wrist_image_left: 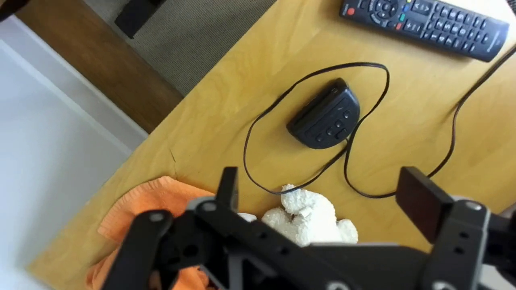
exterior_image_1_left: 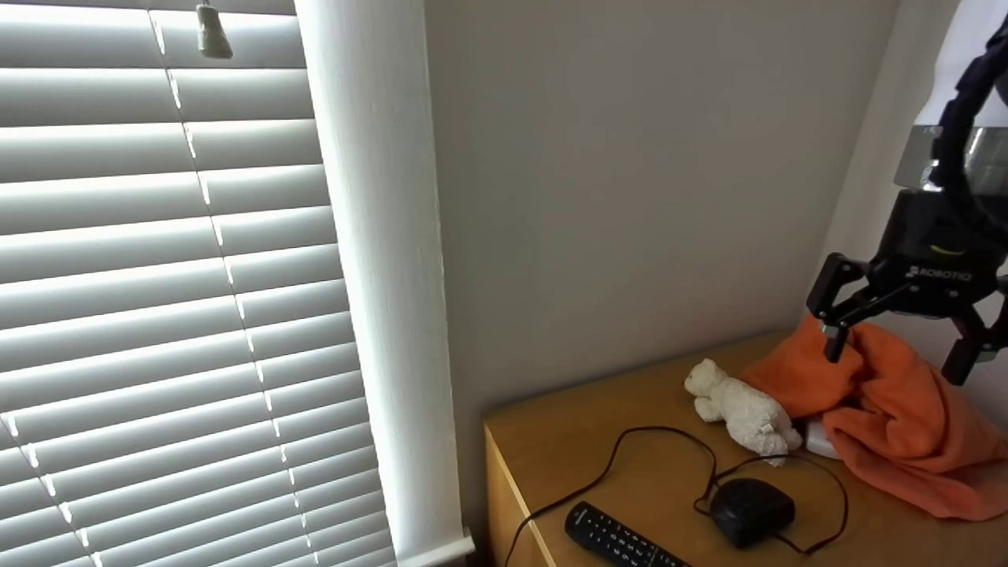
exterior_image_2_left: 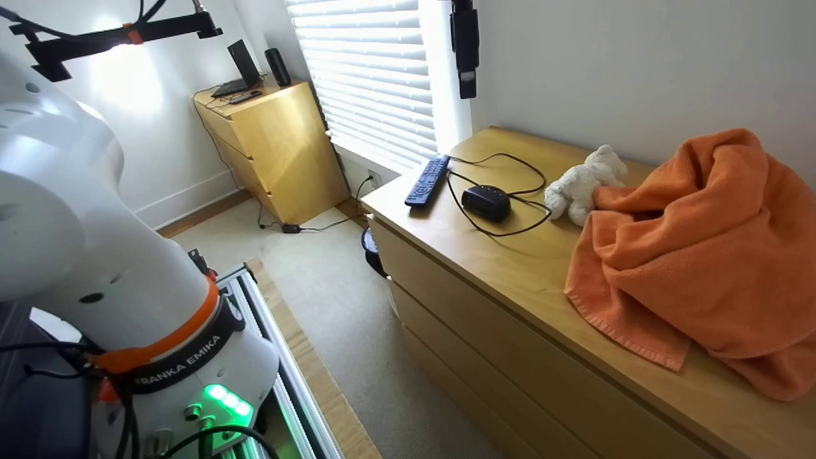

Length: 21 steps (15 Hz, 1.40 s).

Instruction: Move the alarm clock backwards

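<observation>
Along the wall point(exterior_image_1_left: 630, 197) runs the dresser point(exterior_image_2_left: 529, 264), one short edge close to the blinds point(exterior_image_1_left: 173, 354), the front edge toward the arm point(exterior_image_2_left: 146, 255), which stands apart from it. The orange towel point(exterior_image_2_left: 707, 255) is heaped at the part away from the blinds, its fringed hem coming near the front edge. The gripper point(exterior_image_1_left: 895, 362) hangs well above the top, its two fingers point(exterior_image_1_left: 836, 344) pointing down and spread wide apart. The toy point(exterior_image_1_left: 744, 409), white and plush, lies near the wall edge and touches the towel. The remote point(exterior_image_2_left: 427, 182), long and black, lies keys up by that short edge, toward its corner with the front edge, the number keys nearer the short edge. The clock point(wrist_image_left: 328, 117), small, black and rounded, sits between the remote and the toy, apart from both, well in from the front edge and the wall edge; its buttons face up. Its cord point(exterior_image_1_left: 652, 428) curls around it in a loop that reaches the toy's leg, makes a second bend toward the wall edge, then crosses the short edge near the remote and drops away over it. Something white point(exterior_image_1_left: 821, 439) peeks from under the towel just beside the toy; too little of it shows to say what it is.
</observation>
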Available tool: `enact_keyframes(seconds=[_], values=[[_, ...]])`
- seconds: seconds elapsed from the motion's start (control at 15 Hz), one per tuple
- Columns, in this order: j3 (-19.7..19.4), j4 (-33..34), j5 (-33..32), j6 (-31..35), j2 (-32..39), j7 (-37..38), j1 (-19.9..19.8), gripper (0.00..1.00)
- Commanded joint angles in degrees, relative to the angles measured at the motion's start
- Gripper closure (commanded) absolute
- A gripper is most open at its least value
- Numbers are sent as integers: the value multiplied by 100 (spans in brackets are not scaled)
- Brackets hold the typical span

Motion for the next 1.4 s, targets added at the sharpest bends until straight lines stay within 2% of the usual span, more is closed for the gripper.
enact_keyframes(seconds=[0.0, 0.27, 0.6, 0.87, 1.13, 1.2, 1.33], values=[[114, 136, 4, 304, 451, 1204, -55, 0], [107, 73, -162, 986, 933, 2544, -1, 0], [34, 64, -258, 1379, 1555, 3443, 209, 0], [-43, 75, -157, 1673, 2004, 3631, 362, 0], [-186, -12, -393, 2426, 2453, 3831, 497, 0], [-174, 31, -169, 2062, 2229, 3560, 492, 0], [-238, 30, -218, 2304, 2425, 3609, 543, 0]])
